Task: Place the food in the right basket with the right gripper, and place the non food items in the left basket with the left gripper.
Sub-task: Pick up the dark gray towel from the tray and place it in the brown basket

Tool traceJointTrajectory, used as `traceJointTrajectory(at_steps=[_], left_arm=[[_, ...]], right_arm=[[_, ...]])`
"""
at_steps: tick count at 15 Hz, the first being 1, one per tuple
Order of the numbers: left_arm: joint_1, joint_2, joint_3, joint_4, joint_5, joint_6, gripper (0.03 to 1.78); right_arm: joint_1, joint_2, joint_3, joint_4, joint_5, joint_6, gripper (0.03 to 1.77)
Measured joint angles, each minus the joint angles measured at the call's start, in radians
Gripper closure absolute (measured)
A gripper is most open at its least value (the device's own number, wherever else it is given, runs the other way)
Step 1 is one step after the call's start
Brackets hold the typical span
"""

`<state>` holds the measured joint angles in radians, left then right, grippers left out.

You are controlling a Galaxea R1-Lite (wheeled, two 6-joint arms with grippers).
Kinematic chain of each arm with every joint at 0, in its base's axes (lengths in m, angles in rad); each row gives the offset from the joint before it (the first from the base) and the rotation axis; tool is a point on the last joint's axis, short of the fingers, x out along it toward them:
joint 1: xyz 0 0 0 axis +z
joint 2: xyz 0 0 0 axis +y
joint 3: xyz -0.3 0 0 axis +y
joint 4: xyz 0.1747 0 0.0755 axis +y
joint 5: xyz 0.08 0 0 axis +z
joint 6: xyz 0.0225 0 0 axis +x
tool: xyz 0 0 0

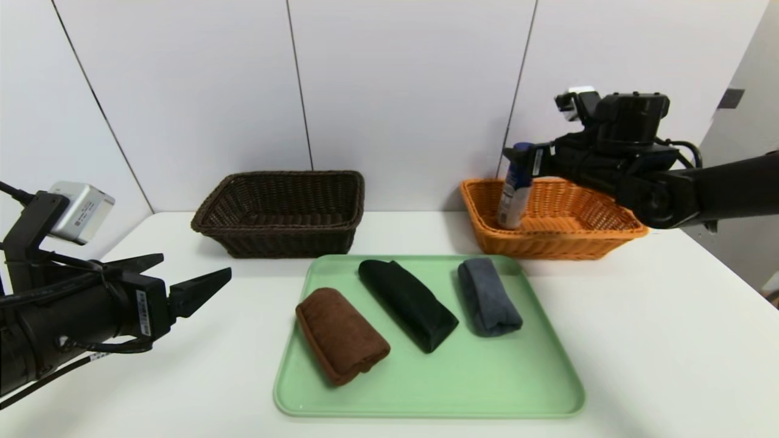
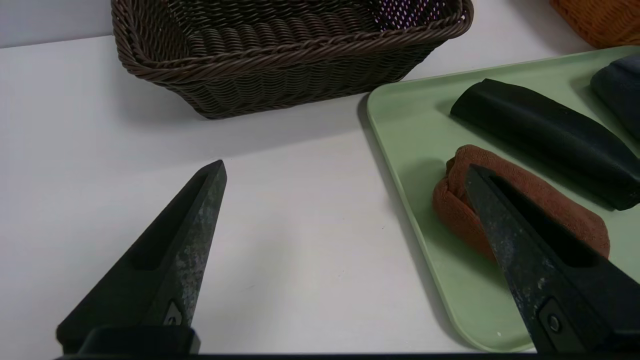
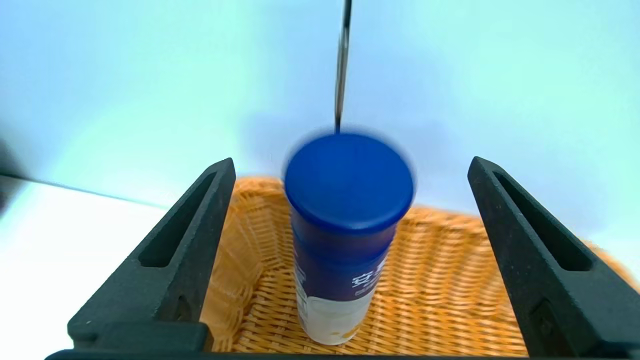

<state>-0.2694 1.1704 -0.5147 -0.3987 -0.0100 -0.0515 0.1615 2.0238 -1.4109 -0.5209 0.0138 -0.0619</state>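
Left gripper (image 1: pixel 188 281) sits nearest, jaws spread wide and empty, over the bench's left edge. Right gripper (image 3: pixel 350 170) is also wide, clear of the bottle (image 1: pixel 514 194), which stands in the orange basket (image 1: pixel 566 240) at the back right. Food step looks done. Next: left gripper takes the brown towel (image 1: pixel 341 334) off the tray (image 1: pixel 487 389) to the dark basket (image 1: pixel 283 240).

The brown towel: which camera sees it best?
The head view: the whole brown towel lies on the green tray. The left wrist view has it closer, but a finger covers part. The right wrist view misses it.
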Motion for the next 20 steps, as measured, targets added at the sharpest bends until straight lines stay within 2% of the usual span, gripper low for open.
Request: traceJointTrajectory(at_steps=[2,5,9,11,14,17,20], left_arm=[[-0.001,-0.002,-0.013,0.008,0.002,-0.017,0.12],[-0.001,-0.014,-0.064,0.08,0.018,-0.025,0.12],[-0.013,-0.046,-0.225,0.346,0.017,-0.036,0.12],[-0.034,-0.057,-0.311,0.496,0.017,-0.036,0.12],[-0.077,-0.063,-0.435,0.738,0.017,-0.037,0.12],[-0.123,-0.051,-0.515,0.905,0.015,-0.036,0.12],[-0.137,-0.04,-0.53,0.913,0.017,-0.04,0.12]], right_arm=[[0.006,-0.078,0.0,0.081,0.001,0.0,0.16],[0.035,-0.227,-0.017,0.302,-0.008,0.006,0.14],[0.067,-0.389,-0.217,0.744,-0.024,0.007,0.12],[0.09,-0.437,-0.336,0.983,-0.025,0.007,0.11],[0.119,-0.47,-0.431,1.305,-0.026,0.016,0.11],[0.176,-0.441,-0.474,1.484,-0.03,0.146,0.11],[0.28,-0.369,-0.516,1.557,-0.074,0.319,0.11]])
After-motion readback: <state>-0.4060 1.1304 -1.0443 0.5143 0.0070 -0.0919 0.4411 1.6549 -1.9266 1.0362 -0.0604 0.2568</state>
